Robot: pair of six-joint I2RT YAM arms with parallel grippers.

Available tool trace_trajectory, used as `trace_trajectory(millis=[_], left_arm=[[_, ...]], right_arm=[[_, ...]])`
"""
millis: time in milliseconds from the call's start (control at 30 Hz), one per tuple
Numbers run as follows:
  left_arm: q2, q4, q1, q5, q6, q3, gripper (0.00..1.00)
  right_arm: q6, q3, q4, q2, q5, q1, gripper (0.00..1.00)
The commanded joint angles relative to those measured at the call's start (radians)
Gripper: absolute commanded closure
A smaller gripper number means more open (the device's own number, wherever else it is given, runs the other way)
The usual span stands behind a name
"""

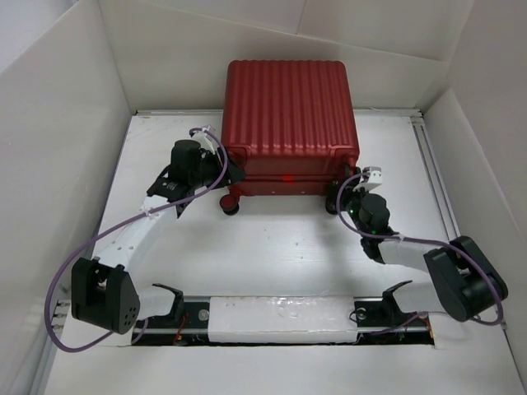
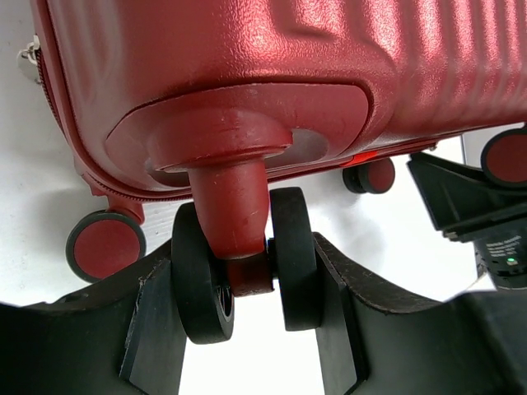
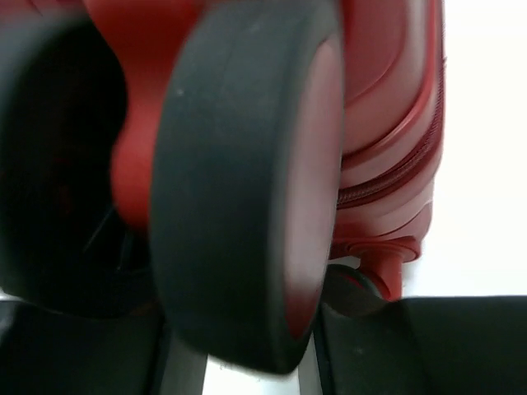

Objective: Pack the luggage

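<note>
The luggage lies flat on the table, at the far middle, ribbed shell facing up and wheel end turned toward the arm bases. Both shell halves are closed together, and a zip line runs round the seam. No lining and no contents are visible, and no loose items for packing lie on the table.

Left gripper: jaws set at a middling width and closed on the left caster wheel at the near-left corner. One finger bears on each outer face of the twin wheel, and the red fork sits between them.

Right gripper: positioned at the near-right corner, with the right caster wheel between its fingers. The view is too close and blurred, so it cannot be told whether the jaws are clamped on the wheel or merely around it.

Progress, as a judgement: the case is being handled by its wheels, most likely to drag or turn it. Whether anything is already packed inside cannot be determined. If the case is empty, opening and loading are not yet done; if it is full, only final positioning is left
</note>
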Motion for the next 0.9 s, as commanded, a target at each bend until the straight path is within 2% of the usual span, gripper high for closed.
trace_trajectory(millis=[0, 67, 100, 133, 233, 367, 600, 733, 767, 800, 867], left_arm=[[-0.074, 0.063, -0.003, 0.108, 0.014, 0.006, 1.0], [-0.065, 0.072, -0.003, 0.108, 0.014, 0.006, 1.0], [-0.065, 0.072, -0.003, 0.117, 0.014, -0.003, 1.0], [-0.065, 0.081, -0.003, 0.117, 0.014, -0.003, 1.0], [-0.085, 0.091, -0.003, 0.127, 0.005, -0.012, 1.0], [-0.085, 0.091, -0.003, 0.136, 0.005, -0.012, 1.0], [-0.085, 0.091, -0.003, 0.136, 0.005, -0.012, 1.0], [-0.076, 0.091, -0.003, 0.136, 0.005, -0.012, 1.0], [-0.076, 0.091, -0.003, 0.136, 0.005, -0.012, 1.0], [-0.076, 0.091, -0.003, 0.136, 0.005, -0.012, 1.0], [-0.076, 0.091, -0.003, 0.136, 0.005, -0.012, 1.0]], right_arm=[[0.009, 0.063, 0.129, 0.039, 0.0, -0.01, 0.59], [0.009, 0.035, 0.21, 0.071, 0.015, -0.01, 0.65], [0.02, 0.0, 0.245, 0.072, 0.038, -0.01, 0.74], [0.02, -0.018, 0.322, 0.082, 0.052, -0.01, 0.78], [0.03, -0.043, 0.382, 0.082, 0.081, -0.01, 0.93], [0.04, -0.043, 0.355, 0.082, 0.104, -0.01, 1.0], [0.04, -0.054, 0.355, 0.058, 0.114, 0.021, 1.0], [0.04, -0.101, 0.257, -0.035, 0.201, 0.061, 1.0], [0.04, -0.101, 0.214, -0.06, 0.222, 0.07, 0.97], [0.055, -0.11, 0.17, -0.086, 0.236, 0.07, 0.83], [0.055, -0.11, 0.099, -0.143, 0.236, 0.07, 0.73]])
